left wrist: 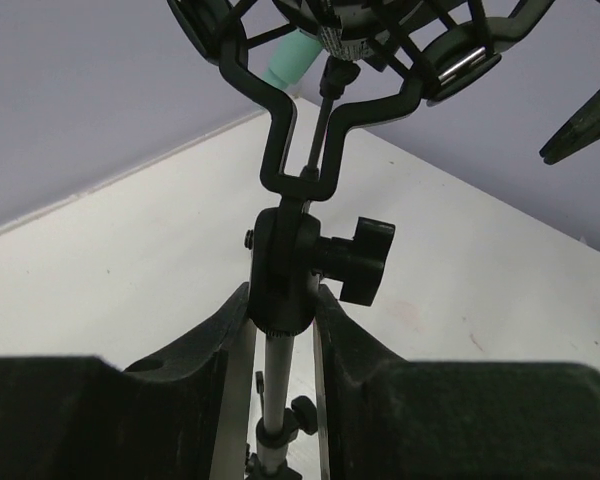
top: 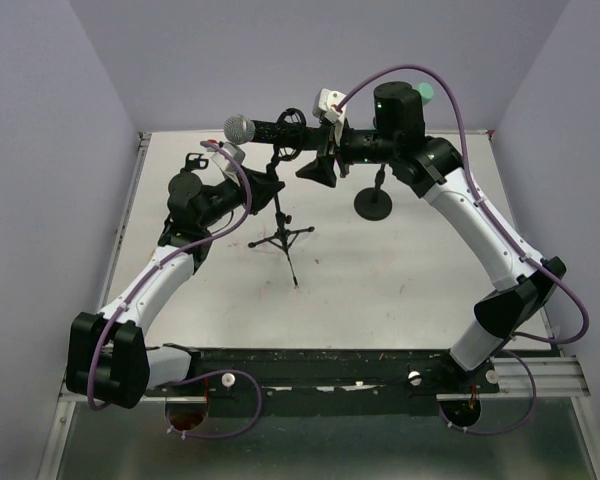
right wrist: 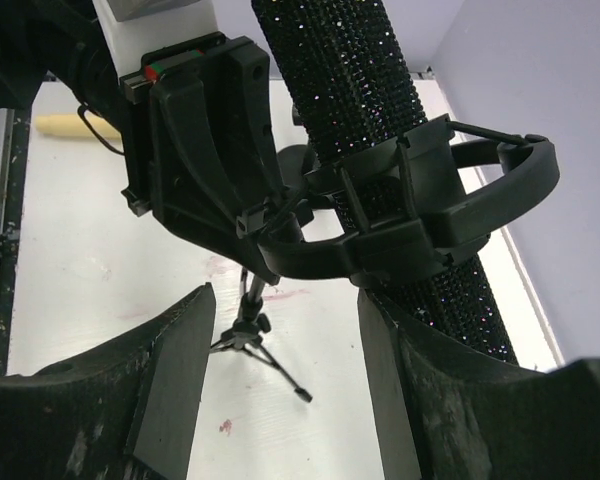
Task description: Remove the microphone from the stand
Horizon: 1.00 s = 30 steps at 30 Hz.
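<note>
Right end effector, spread, meets the level microphone tail-on (head leftward); left end effector pinches the stand.

You've got one microphone, one tripod stand under it, one round-based stand right of the microphone, and two arms: left arm, right arm.

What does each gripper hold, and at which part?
Left gripper clamps the stand at its swivel joint; right gripper is open, holding nothing.
</note>
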Motion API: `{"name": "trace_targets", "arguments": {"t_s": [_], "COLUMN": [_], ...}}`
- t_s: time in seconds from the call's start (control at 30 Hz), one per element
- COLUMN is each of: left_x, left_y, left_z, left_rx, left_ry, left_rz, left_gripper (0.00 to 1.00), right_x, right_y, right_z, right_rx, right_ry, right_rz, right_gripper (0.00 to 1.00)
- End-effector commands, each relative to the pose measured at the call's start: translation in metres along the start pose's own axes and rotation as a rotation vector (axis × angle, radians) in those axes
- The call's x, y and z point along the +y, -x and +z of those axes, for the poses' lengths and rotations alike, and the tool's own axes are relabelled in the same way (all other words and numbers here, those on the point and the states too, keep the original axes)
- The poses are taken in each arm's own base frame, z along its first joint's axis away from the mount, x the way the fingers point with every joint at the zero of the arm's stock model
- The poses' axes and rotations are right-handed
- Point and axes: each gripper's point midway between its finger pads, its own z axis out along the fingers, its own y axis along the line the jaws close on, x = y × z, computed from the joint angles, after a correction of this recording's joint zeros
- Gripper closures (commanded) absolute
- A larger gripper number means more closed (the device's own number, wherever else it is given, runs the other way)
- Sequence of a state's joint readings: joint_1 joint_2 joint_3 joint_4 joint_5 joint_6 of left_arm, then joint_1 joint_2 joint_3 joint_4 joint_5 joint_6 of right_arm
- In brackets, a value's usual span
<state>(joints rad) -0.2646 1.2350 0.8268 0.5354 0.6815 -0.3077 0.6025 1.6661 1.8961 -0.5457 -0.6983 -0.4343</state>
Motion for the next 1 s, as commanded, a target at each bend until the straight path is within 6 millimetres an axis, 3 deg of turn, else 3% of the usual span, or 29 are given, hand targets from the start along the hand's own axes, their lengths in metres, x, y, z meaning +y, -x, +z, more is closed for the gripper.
{"name": "trace_targets", "arguments": {"t_s": [0.0,0.13,0.23,0.4,0.5,0.57,0.7,0.87,0.97], "left_x": [-0.016,-0.015,-0.009,0.000,0.003,0.004,0.005,0.014,0.019], "left_y": [0.030,0.006,-0.003,-0.011,-0.017,-0.020,-0.019,-0.021,-0.020], "left_z": [0.005,0.006,0.008,0.008,0.006,0.004,-0.002,-0.013,-0.027], "left_rx": [-0.164,-0.126,-0.107,-0.081,-0.068,-0.056,-0.023,0.034,0.062], "left_ry": [-0.074,-0.087,-0.073,-0.028,-0.005,0.004,0.035,0.119,0.187], "left_rz": [0.220,0.244,0.248,0.242,0.210,0.195,0.200,0.222,0.245], "left_gripper": [1.00,1.00,1.00,1.00,0.99,0.79,0.65,0.40,0.32], "right_x": [-0.007,-0.012,-0.027,-0.022,-0.021,-0.021,-0.029,-0.034,-0.033], "right_y": [-0.013,-0.019,-0.015,-0.031,-0.030,-0.024,-0.013,-0.002,0.006], "right_z": [-0.006,-0.015,-0.022,-0.037,-0.044,-0.046,-0.043,-0.034,-0.033], "right_rx": [0.095,0.150,0.147,0.213,0.204,0.193,0.162,0.113,0.097], "right_ry": [-0.052,-0.095,-0.186,-0.171,-0.190,-0.194,-0.199,-0.193,-0.175], "right_rz": [-0.020,-0.001,0.075,0.081,0.075,0.070,0.057,0.060,0.051], "right_gripper": [0.33,0.33,0.32,0.32,0.32,0.32,0.32,0.32,0.32]}}
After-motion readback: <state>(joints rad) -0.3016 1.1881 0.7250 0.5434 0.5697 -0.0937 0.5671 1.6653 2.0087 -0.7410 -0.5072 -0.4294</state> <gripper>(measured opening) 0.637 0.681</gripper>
